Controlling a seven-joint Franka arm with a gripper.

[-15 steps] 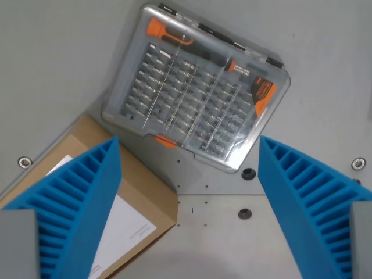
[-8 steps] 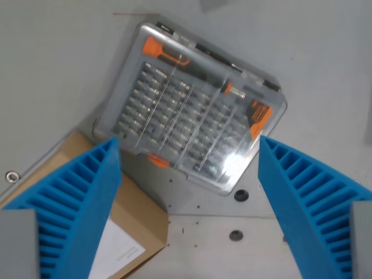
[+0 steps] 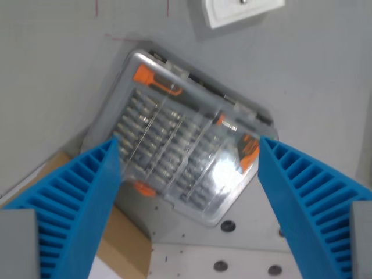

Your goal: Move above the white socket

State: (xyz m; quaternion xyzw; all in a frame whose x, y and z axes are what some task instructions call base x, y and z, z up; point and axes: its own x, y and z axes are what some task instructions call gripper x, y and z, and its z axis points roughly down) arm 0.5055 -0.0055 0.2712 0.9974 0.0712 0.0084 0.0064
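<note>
Here the pincer (image 3: 189, 203) hangs released, its two blue ribbed fingers (image 3: 75, 209) spread wide with nothing between them. Under the gap lies a clear plastic bit case (image 3: 177, 154) with orange parts, set at an angle on the grey tabletop (image 3: 52, 75). The white socket (image 3: 238, 11) sits at the far edge of the wrist view, a bit right of centre, cut off by the frame and well apart from the case. A cardboard box (image 3: 119, 247) pokes in near left, beside the case.
</note>
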